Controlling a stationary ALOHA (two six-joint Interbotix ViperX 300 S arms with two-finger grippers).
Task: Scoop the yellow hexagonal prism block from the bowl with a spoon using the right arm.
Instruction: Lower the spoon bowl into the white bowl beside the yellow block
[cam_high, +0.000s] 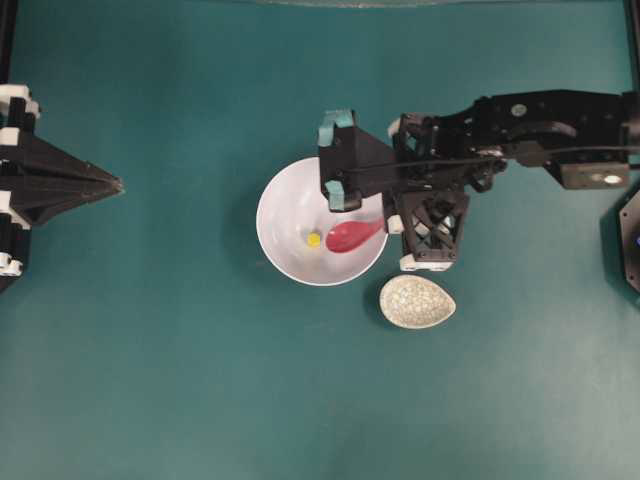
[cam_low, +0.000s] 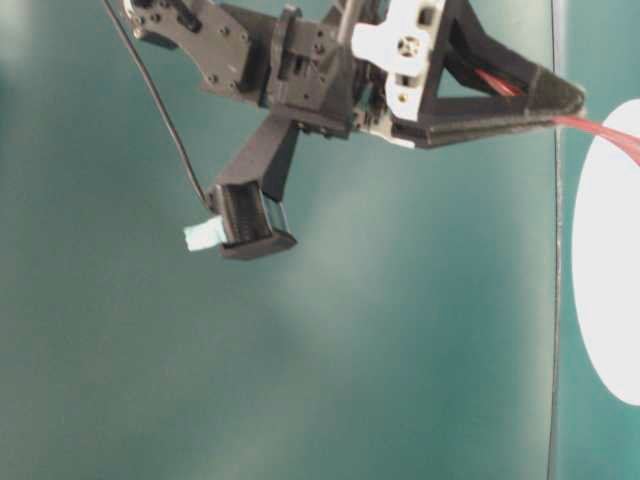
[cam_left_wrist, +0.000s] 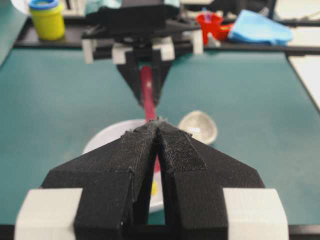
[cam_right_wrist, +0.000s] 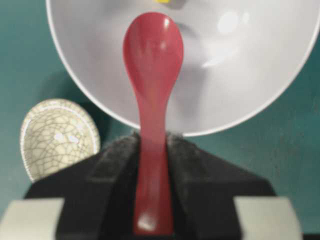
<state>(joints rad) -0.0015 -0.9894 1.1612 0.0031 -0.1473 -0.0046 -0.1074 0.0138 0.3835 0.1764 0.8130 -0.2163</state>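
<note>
One step is left: the scoop. The white bowl (cam_high: 290, 215) holds the red spoon (cam_high: 352, 236), pinched tight by the right gripper (cam_right_wrist: 152, 155). The tiny yellow block (cam_high: 314, 240) waits just beside the spoon's tip.

The spoon (cam_right_wrist: 152, 65) looks like glossy red plastic or glazed ceramic, smooth, with bright highlights. The bowl (cam_right_wrist: 240, 75) is white and glossy, with soft reflections inside. The small dish (cam_right_wrist: 57, 135) near the spoon has a shiny cream glaze full of fine crackle lines. The right gripper (cam_right_wrist: 152, 170) has matt black pads with a rough, grainy texture, and the left gripper (cam_left_wrist: 159, 150) the same. The table (cam_high: 150, 380) has a matt teal surface, smooth. The yellow block (cam_high: 314, 240) looks plain and matt.
</note>
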